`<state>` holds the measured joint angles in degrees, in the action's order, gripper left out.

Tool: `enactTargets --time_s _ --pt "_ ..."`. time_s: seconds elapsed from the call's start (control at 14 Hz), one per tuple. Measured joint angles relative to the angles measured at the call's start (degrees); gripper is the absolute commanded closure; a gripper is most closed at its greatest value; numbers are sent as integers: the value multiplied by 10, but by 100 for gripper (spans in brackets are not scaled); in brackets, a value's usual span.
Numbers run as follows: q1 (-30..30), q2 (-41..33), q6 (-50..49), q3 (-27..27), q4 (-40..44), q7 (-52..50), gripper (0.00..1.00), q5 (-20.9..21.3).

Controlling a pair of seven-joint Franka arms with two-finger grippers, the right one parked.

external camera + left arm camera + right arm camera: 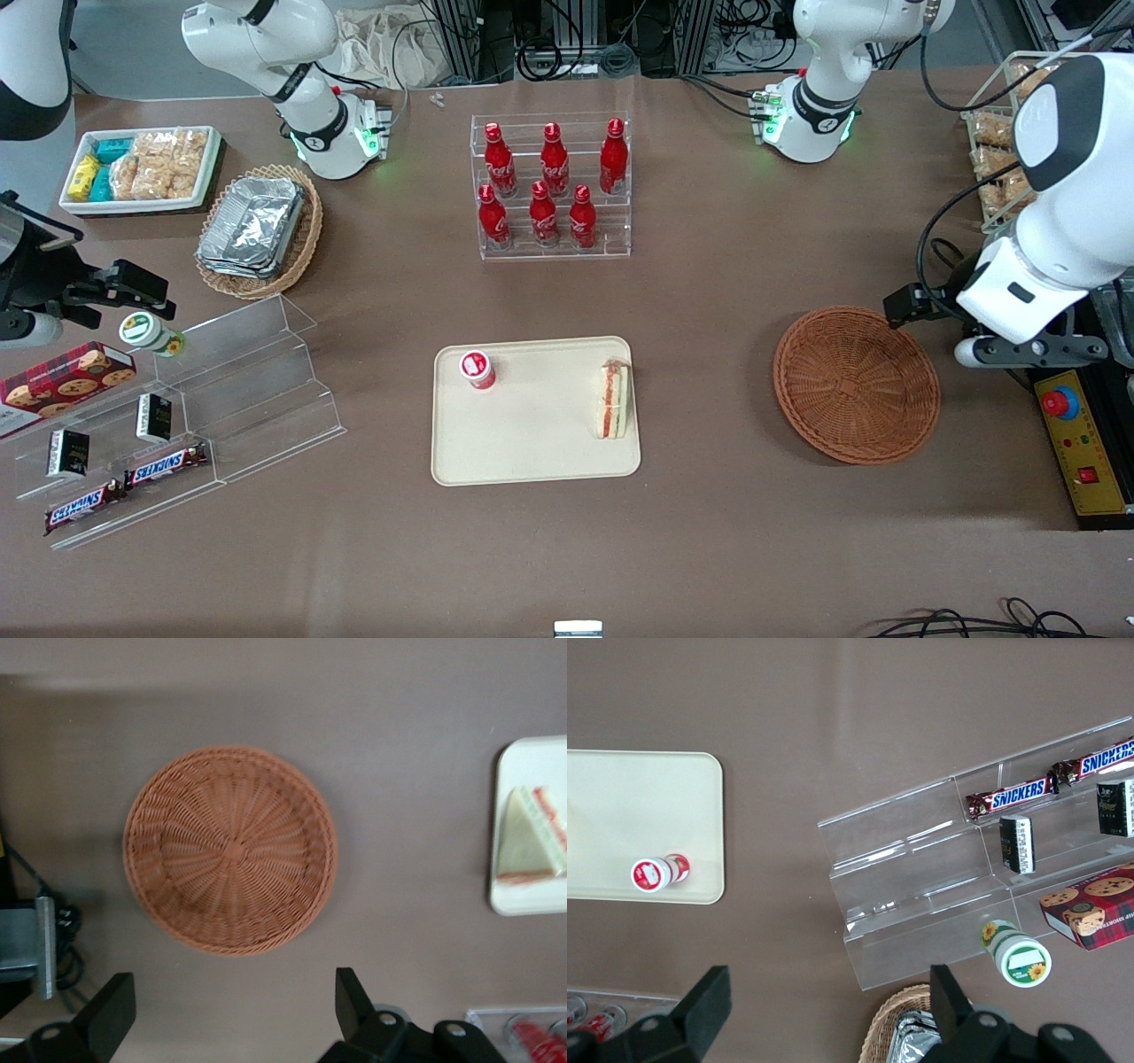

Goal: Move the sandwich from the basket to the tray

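The sandwich (613,400) (530,843), a pale wedge with red-orange filling, lies on the beige tray (532,447) (523,902), along the tray's edge toward the working arm's end. The reddish-brown wicker basket (856,384) (230,849) sits beside the tray toward the working arm's end, with nothing in it. My left gripper (905,306) (232,992) hangs high over the basket's rim, on the side farther from the front camera. It is open, its black fingers (350,992) wide apart with nothing between them.
A red-lidded cup (477,369) stands on the tray. A clear rack of red bottles (554,186) stands farther from the front camera. A tan basket of foil containers (257,230), a snack tray (137,168) and a clear stepped shelf (221,399) lie toward the parked arm's end. A yellow control box (1081,443) adjoins the basket.
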<state>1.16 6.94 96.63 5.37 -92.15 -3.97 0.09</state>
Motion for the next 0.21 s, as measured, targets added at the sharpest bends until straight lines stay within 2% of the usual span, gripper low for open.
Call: enactTargets --time_s 0.21 --pt "14 -24 -39 -58 -9 76 0 -3"
